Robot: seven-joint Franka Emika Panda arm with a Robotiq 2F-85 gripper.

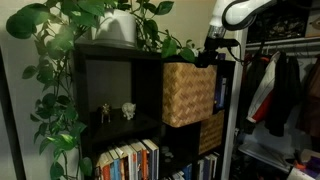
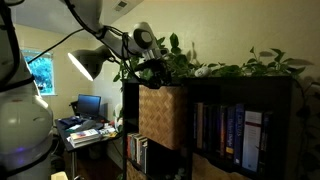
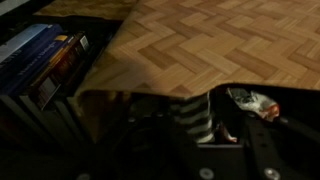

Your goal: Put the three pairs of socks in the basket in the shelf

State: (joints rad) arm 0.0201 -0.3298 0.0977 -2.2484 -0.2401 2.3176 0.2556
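The tan woven wicker basket (image 1: 188, 92) (image 2: 160, 115) sits in an upper compartment of the black cube shelf (image 1: 110, 80) (image 2: 240, 90) and sticks out past its front. My gripper (image 1: 213, 57) (image 2: 150, 72) hangs just above the basket's open top. In the wrist view the gripper (image 3: 192, 125) is dark, with a pair of grey-and-white striped socks (image 3: 190, 112) between its fingers over the basket's dark inside. The basket's woven wall (image 3: 200, 40) fills the top of that view. Another light, patterned pair of socks (image 3: 255, 102) lies inside the basket.
A leafy plant in a white pot (image 1: 110, 25) stands on the shelf. Books (image 1: 125, 160) (image 2: 230, 135) (image 3: 45, 60) fill nearby compartments. A smaller, darker basket (image 1: 210, 130) sits below. A clothes rack (image 1: 280, 90) stands beside the shelf. A lamp (image 2: 85, 62) and a desk (image 2: 88, 125) are behind.
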